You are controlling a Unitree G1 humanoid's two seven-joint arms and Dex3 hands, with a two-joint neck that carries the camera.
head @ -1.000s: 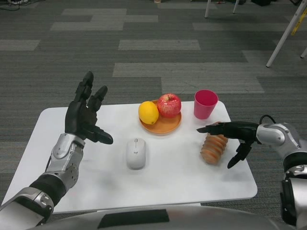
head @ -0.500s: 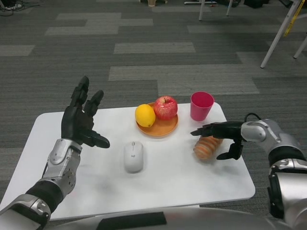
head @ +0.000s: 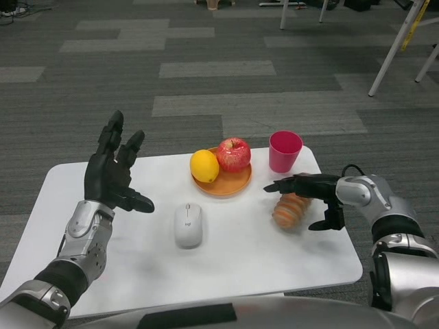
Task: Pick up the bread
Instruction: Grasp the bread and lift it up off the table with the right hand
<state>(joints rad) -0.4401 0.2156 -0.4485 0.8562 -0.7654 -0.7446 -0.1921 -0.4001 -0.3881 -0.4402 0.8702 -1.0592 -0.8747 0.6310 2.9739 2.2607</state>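
Bread (head: 290, 210) is sitting on the white desk (head: 240, 264), over on the right side, just below the pink cup (head: 285, 151) and a bit right of the plate. The right hand (head: 313, 197) is right over it: the long fingers (head: 281, 185) stretch out flat across the top of the loaf, pointing left, while the thumb hangs down just beside the loaf's right end. So the hand is spread wide around it, kind of straddling, and I honestly can't tell if the fingers are touching the crust or just above it. It isn't clamped on anything.

The loaf itself is small, oval-ish, orange-brown, with ridges running across it so it looks sliced or segmented. It lies tilted, the far end leaning right and the near end leaning left.

The left hand (head: 110, 175) is up over the left part of the desk, palm turned inward, fingers fanned wide apart, holding nothing.

Other stuff: an orange plate (head: 223, 184) with 1 yellow lemon (head: 204, 166) and 1 red apple (head: 234, 154) side by side, and a white computer mouse (head: 188, 225) near the middle of the desk.
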